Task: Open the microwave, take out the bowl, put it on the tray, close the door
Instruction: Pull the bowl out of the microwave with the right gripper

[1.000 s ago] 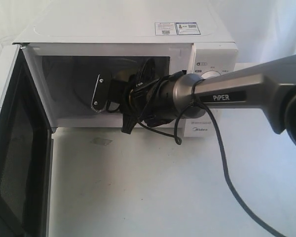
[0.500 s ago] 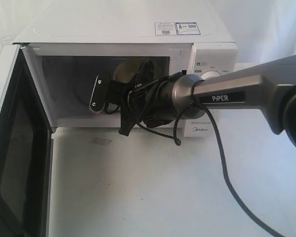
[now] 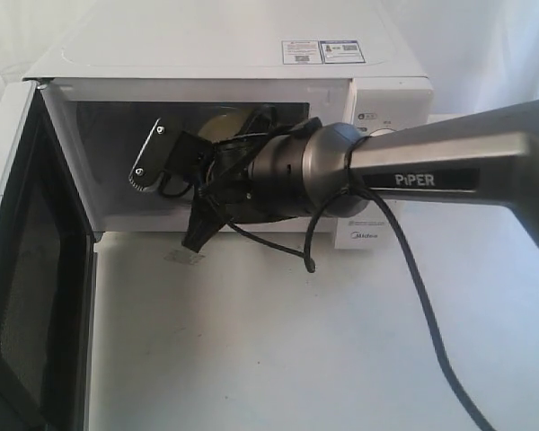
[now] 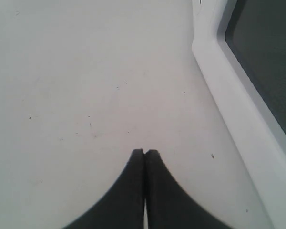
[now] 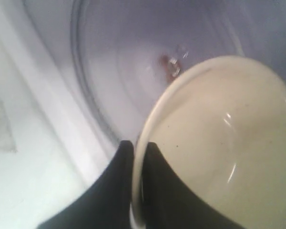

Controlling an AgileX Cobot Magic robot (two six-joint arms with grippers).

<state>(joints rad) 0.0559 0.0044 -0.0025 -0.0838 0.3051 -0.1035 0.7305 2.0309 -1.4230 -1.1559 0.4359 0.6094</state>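
The white microwave stands at the back with its door swung wide open to the left. My right arm reaches into the cavity. My right gripper is shut on the rim of the cream bowl, one finger inside and one outside, above the glass turntable. In the exterior view only a sliver of the bowl shows behind the wrist. My left gripper is shut on nothing over the white table, beside the door's white frame. The tray is out of view.
The white table stretches in front of the microwave, with a faint grey patch near the oven's foot. A black cable hangs from the right arm down to the table. The open door blocks the left side.
The right wrist has rolled and shifted left and slightly up inside the cavity, holding the bowl. More of the bowl's rim now shows behind it.
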